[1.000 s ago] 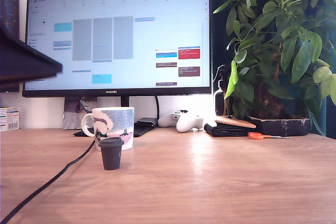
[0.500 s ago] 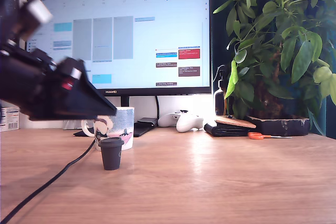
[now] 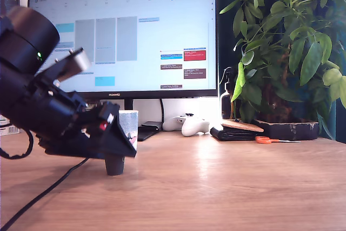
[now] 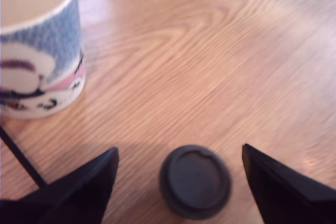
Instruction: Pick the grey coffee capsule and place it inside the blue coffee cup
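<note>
While its fingers stand spread, the hand (image 4: 178,169) straddles the grey coffee capsule (image 4: 195,181) upright on the tabletop (image 4: 210,51), seemingly ready to close; the blue coffee cup (image 4: 37,56) waits nearby.

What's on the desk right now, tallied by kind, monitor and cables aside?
Capsule: 1
Mug: 1
Game controller: 1
Potted plant: 1
Dark bottle: 1
Scissors, orange handle: 1
Black wallet: 1
White box: 1
Total: at least 8
</note>
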`<act>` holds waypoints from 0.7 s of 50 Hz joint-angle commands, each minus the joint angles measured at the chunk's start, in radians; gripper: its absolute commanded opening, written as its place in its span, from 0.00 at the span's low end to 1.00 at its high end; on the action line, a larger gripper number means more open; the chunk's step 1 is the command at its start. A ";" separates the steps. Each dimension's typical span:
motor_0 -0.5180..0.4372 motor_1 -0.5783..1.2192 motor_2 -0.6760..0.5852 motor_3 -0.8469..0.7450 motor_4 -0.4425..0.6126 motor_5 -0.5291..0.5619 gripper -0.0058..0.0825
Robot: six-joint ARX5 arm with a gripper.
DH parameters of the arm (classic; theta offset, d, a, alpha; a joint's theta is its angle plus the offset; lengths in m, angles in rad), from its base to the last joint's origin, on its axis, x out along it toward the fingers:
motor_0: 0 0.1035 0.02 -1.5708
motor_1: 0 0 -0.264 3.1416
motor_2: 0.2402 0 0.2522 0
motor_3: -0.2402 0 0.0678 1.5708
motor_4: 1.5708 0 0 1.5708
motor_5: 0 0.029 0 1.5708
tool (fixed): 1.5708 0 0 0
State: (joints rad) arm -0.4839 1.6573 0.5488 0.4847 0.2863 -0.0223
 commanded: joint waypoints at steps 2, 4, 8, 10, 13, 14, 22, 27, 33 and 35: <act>-0.003 0.005 0.009 -0.002 -0.002 0.009 0.84; -0.003 0.005 0.009 0.002 -0.002 0.015 0.82; -0.003 0.005 0.010 0.008 -0.004 0.024 0.65; -0.003 0.005 0.010 0.009 -0.003 0.028 0.51; -0.003 0.005 0.010 0.013 -0.002 0.031 0.28; -0.003 0.005 0.010 0.016 -0.002 0.032 0.23; -0.003 0.005 0.010 0.056 0.008 0.031 0.15; -0.003 0.005 0.018 0.129 0.047 0.016 0.15; -0.003 0.005 0.072 0.151 0.084 -0.015 0.15; -0.003 0.005 0.096 0.151 0.095 -0.016 0.15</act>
State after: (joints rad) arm -0.4839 1.6585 0.6052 0.6170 0.3687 -0.0288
